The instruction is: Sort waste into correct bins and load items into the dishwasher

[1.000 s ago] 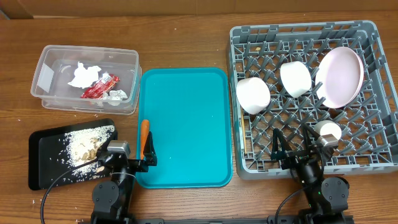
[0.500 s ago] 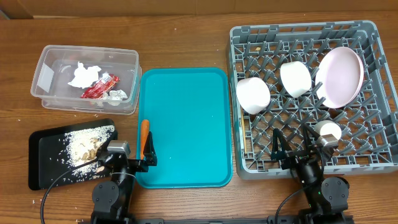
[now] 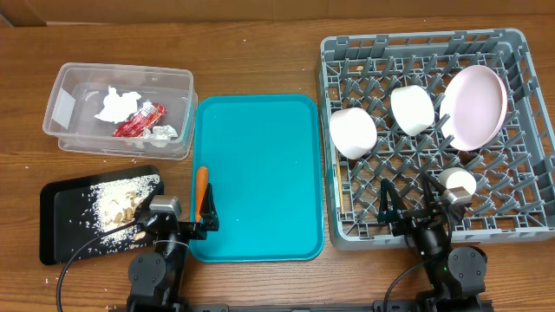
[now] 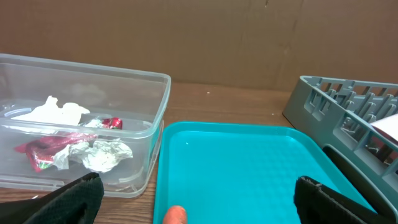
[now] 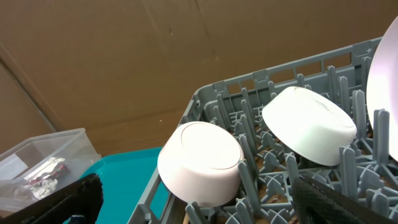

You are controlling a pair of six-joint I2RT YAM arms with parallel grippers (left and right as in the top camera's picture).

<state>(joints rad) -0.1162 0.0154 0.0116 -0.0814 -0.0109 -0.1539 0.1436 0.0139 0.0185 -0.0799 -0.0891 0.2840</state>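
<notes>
Clear tub point(image 3: 62, 108) sits at far L of the table w/ crumpled paper point(image 3: 115, 104), red wrapper point(image 3: 139, 121) and a bit of foil point(image 3: 163, 132) inside, all close together. Black tray point(image 3: 65, 217) lies just in front of the tub, apart from it; crumbs point(image 3: 117, 201) are spread over its R half. Teal tray point(image 3: 260, 165) is in the middle, btw the tub and the grey rack point(image 3: 425, 40) on the R. In the rack: two white bowls, one point(image 3: 353, 133) near the L side and one point(image 3: 412, 110) just R of it, both tipped among the pegs w/ bases toward the R wrist cam. Pink plate point(image 3: 474, 106) leans on edge in the far R corner. Small cup point(image 3: 456, 183) sits near the front R, just beside the R arm. L gripper point(image 4: 198, 183) is held well above the teal tray's near L corner, jaws wide apart, nothing in them. An orange stick-like thing point(image 3: 200, 186) lies along the tray's L edge, its tip showing btw the fingers in the L wrist cam; can't tell what it is. R gripper point(image 5: 196, 180) is over the rack's front edge, jaws likewise spread wide and gripping nothing, pointing at the nearer bowl.
</notes>
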